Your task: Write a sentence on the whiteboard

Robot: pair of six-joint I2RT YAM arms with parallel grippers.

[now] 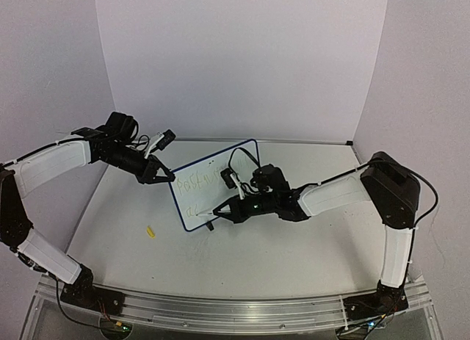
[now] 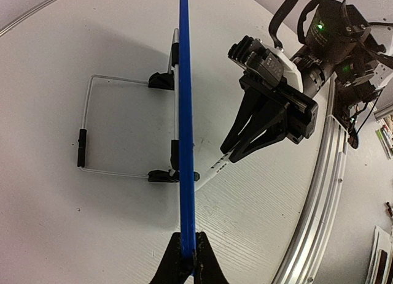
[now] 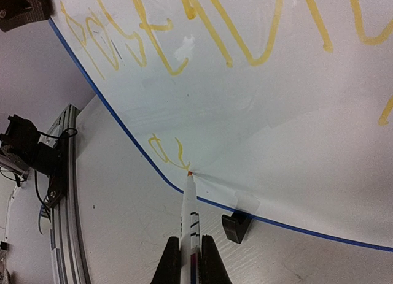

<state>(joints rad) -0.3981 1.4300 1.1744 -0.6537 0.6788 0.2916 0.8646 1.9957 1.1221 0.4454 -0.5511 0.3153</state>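
R side first: right jaws shut tight on a marker pen (image 3: 190, 219), fingers (image 3: 169, 262) either side of its white barrel, pen sticking straight out ahead of them. Pen tip touches the whiteboard (image 3: 288, 124) just in front of the jaws, low on the writing face, close to the bottom blue frame edge. Tip sits right at the end of a short yellow scrawl, i.e. the 2nd line of the sentence (image 3: 184, 38). The 1st line runs higher up, further from the jaws: bigger yellow letters across the upper part of the board, can't read them for sure. Nearer the jaws than the tip and a bit to the side, a black foot (image 3: 235, 226) under the frame rests on the table (image 3: 129, 235).

L side: left jaws clamped on the board's blue frame, fingers (image 2: 169, 267) pinching the edge. In the wrist view the board is seen edge-on, running straight away from them. On one side of that edge, a thin wire stand (image 2: 86, 127) w/ black clips lies flat on the table behind the board. On the other side, the right jaws w/ pen come in at the writing face.

From above, the board stands tilted btwn the two jaws, left jaws at its upper-left edge. A small yellow cap (image 1: 150, 231) lies on the table nearer the arm bases than the left jaws, apart from the board.
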